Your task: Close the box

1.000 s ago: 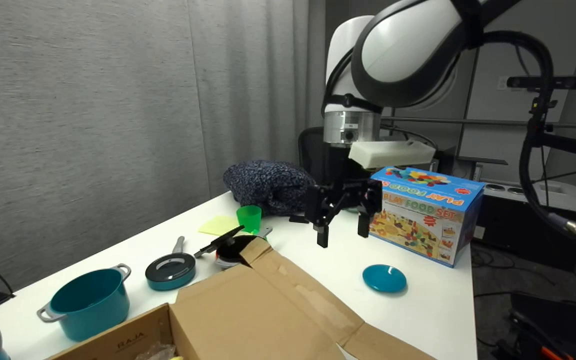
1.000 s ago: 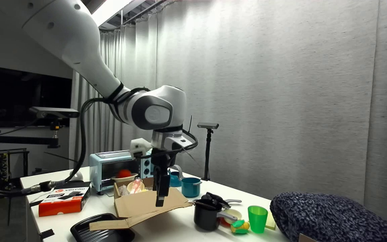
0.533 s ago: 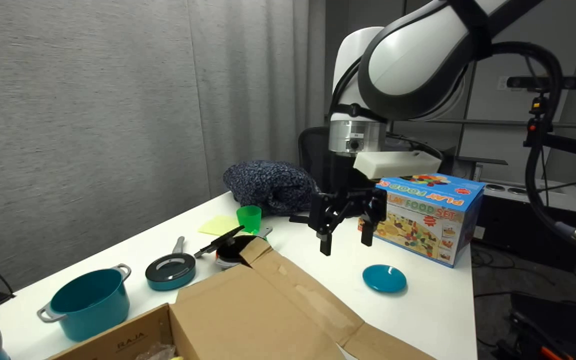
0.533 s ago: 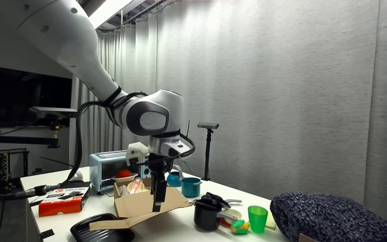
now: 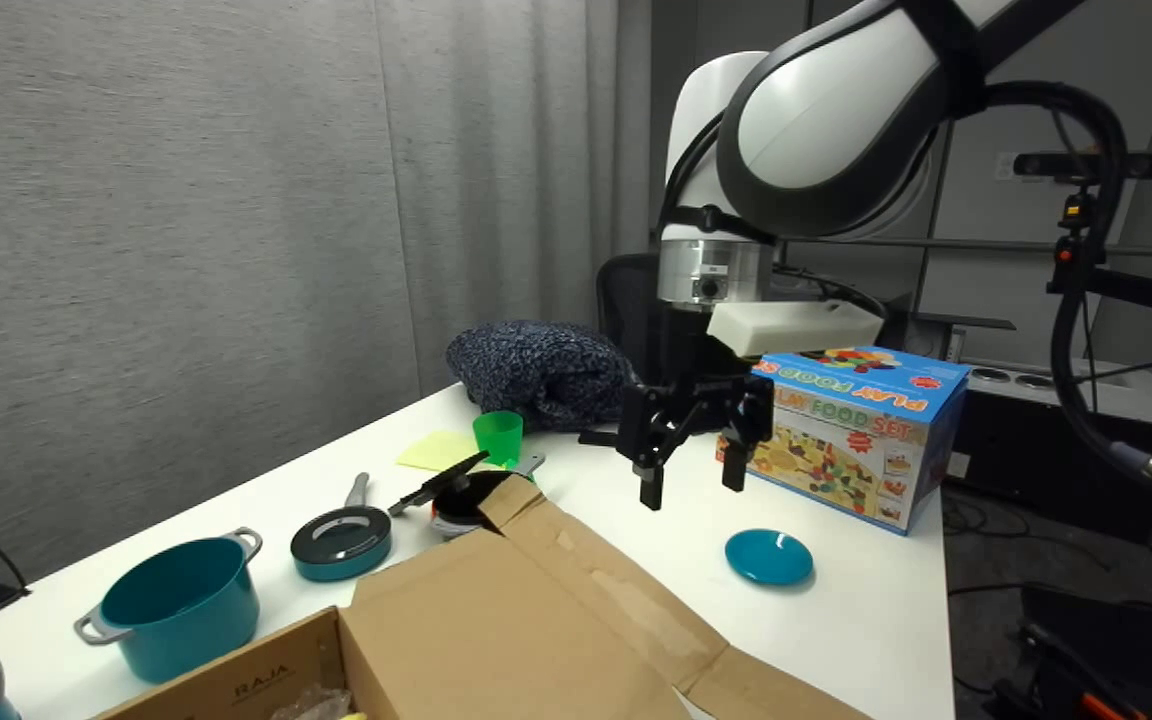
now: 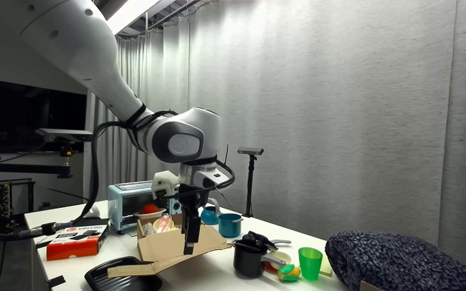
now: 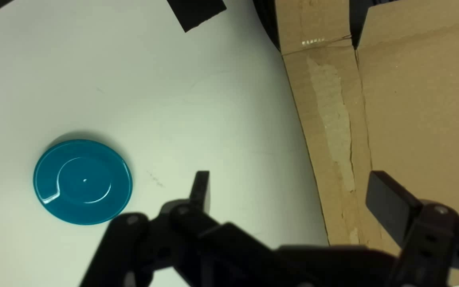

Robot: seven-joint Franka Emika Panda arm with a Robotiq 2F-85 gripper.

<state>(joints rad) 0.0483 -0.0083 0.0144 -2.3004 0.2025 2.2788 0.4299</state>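
The box is a brown cardboard carton, seen in both exterior views (image 5: pixel 506 620) (image 6: pixel 168 246). It stands open, with a wide flap folded outward above the table and a narrow creased strip along its outer edge. The flap fills the right of the wrist view (image 7: pixel 420 107). A plastic bag and a bowl show inside the box. My gripper (image 5: pixel 693 485) is open and empty, pointing down. It also shows in an exterior view (image 6: pixel 189 244). In the wrist view the flap's edge runs between the open fingers (image 7: pixel 290 187). The fingertips appear above the flap; contact does not show.
A blue plate (image 5: pixel 769 557) lies beside the flap. A printed toy box (image 5: pixel 846 430) stands behind the gripper. A black tray (image 6: pixel 121 277) sits partly under the flap strip. A black pot (image 6: pixel 248 258), teal pot (image 5: pixel 181 605) and toaster oven (image 6: pixel 136 202) stand around the box.
My gripper has come down a little, moving slightly right in an exterior view and slightly left in an exterior view. It is nearly still over the last half second. The box has not moved.
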